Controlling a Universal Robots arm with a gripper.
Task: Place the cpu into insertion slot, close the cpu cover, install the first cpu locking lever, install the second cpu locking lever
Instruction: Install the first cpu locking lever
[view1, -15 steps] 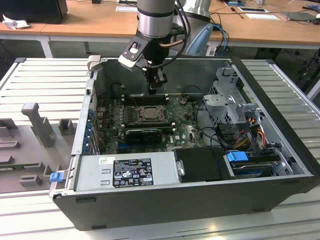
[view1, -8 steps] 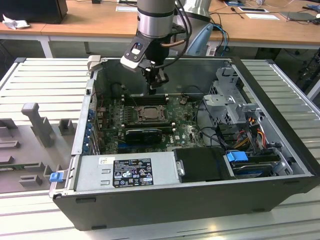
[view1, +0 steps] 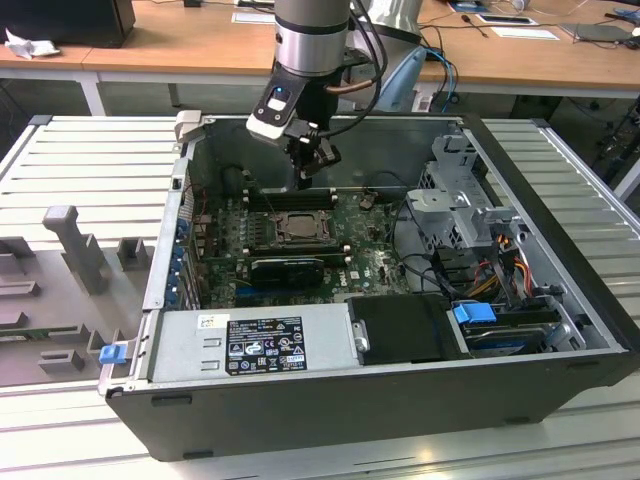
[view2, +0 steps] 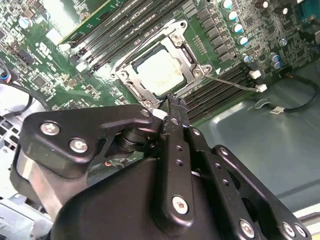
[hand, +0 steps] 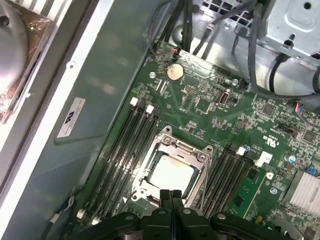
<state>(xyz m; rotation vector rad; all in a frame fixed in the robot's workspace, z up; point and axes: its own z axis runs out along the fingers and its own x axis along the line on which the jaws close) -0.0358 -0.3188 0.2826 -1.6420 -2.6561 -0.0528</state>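
Ext view: gripper (view1: 305, 180) hangs just above the insertion slot (view1: 270, 230) inside the open case (view1: 350, 410), w/ the PSU (view1: 250, 340) along the near wall. First wrist view: cpu (hand: 172, 175) seated in the slot, cpu cover (hand: 182, 145) flat round it, claw tips pressed together on nothing at the socket edge. Second wrist view adds a thin wire lever (view2: 235, 82) sticking out over the memory slots (view2: 215, 97).
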